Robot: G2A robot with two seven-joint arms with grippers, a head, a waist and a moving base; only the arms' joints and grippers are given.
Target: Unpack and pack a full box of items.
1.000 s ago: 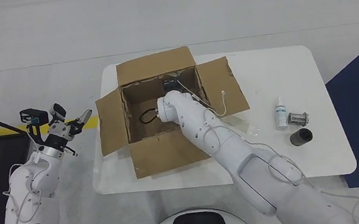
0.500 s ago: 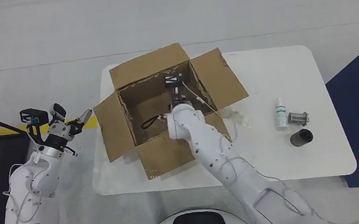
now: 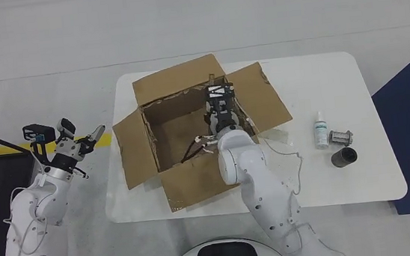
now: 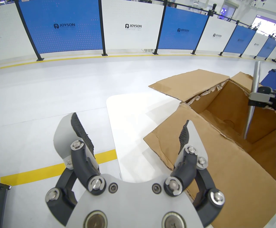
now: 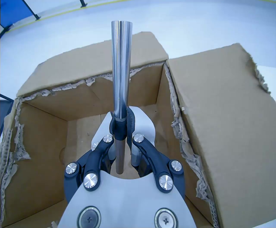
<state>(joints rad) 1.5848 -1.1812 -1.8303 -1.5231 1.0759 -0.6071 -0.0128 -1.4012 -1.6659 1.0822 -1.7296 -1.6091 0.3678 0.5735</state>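
Right wrist view: found right gripper (image 5: 122, 124) clamped on steel rod (image 5: 121, 64) above open cardboard box (image 5: 43, 129); top view: found left gripper (image 4: 131, 129) with jaws apart, nine o'clock of box.

Shiny steel rod (image 5: 120, 64) over open box (image 5: 43, 140)

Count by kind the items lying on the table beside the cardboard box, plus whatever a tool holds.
spray bottle: 1
small cylinders: 2, a grey cylinder and a dark cylinder
metal rod, clamped in the right tool: 1
Total: 4
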